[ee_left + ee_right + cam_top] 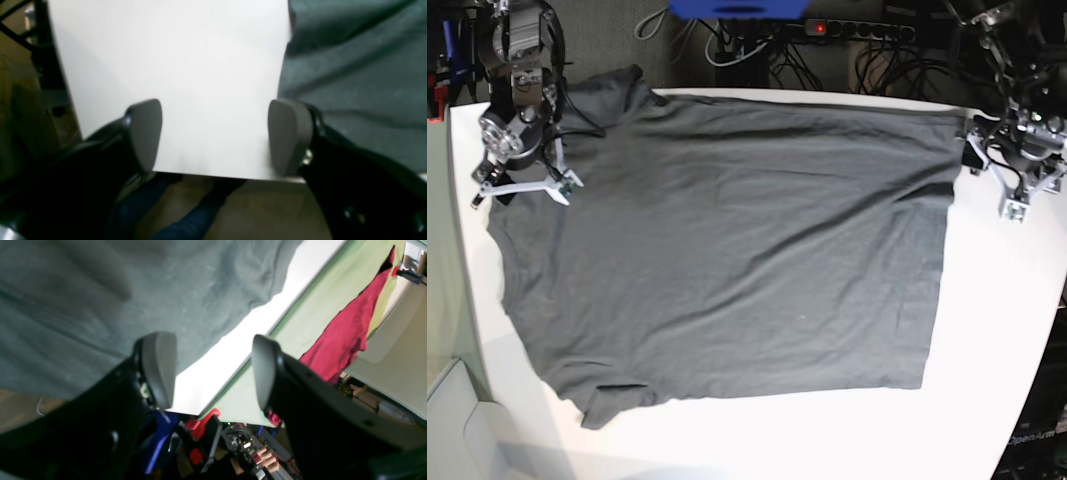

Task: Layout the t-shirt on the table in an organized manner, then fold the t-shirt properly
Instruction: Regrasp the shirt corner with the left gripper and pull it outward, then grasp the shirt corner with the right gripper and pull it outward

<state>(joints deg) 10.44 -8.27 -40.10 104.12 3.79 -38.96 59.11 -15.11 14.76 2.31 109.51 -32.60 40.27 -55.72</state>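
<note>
Overhead view: the t-shirt (727, 250) lies spread nearly flat across the table (987, 380), with shallow creases and one sleeve folded at the lower left corner. The right gripper (522, 180) sits over the shirt's upper left sleeve region; the left gripper (1017, 185) stands at the far right, just beside the shirt's edge.

Left wrist view: the left gripper (215, 133) has its jaws spread wide over bare white table (166, 66), nothing between them (the shirt (360, 66) fills only the right side).

Right wrist view: the right gripper (213, 370) also has its jaws spread and empty, shirt fabric (116, 290) behind one finger. Only this view shows a red cloth (347, 330) hanging beyond the table.
</note>
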